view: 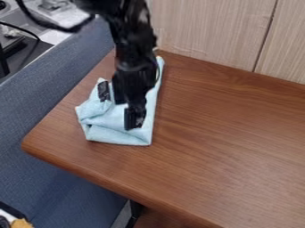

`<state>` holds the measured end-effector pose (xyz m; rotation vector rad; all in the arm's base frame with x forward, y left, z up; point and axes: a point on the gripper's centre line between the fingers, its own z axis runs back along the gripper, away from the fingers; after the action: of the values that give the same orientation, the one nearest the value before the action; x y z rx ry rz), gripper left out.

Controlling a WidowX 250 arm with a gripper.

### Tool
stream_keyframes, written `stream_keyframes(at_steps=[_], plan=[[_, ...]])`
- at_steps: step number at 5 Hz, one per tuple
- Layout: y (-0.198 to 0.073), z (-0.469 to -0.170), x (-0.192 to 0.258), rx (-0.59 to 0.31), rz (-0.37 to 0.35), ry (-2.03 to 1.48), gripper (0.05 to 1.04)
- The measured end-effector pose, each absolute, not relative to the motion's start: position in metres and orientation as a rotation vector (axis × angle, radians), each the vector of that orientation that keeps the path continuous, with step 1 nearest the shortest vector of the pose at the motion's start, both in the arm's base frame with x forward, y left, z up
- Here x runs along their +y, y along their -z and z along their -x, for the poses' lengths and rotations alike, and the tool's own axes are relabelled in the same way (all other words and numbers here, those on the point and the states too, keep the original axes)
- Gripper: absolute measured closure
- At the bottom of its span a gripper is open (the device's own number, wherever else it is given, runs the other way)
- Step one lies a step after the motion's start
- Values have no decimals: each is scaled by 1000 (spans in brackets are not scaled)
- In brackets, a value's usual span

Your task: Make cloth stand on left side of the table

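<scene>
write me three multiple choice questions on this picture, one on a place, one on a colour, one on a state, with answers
1. Where is the gripper?
a) over the table's far right corner
b) over the cloth
c) down by the floor

2. What colour is the cloth?
a) light blue
b) dark red
c) black

3. How is the cloth?
a) hanging in mid-air
b) rolled into a tight tube
c) lying on the table with folds in it

Answers:
1. b: the gripper hangs right above the cloth, which shows around it.
2. a: its visible surface is pale blue against the brown wood.
3. c: its lower edge lies along the tabletop, and creases and layers show at its left side.
</scene>
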<state>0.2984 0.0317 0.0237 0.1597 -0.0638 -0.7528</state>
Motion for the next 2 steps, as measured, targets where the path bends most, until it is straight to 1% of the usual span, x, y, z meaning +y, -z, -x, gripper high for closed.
stream_keyframes(at_steps=[1,2], plan=[[-3,-292,29,-21,-161,808,84],[7,-289,31,18,-173,814,133]])
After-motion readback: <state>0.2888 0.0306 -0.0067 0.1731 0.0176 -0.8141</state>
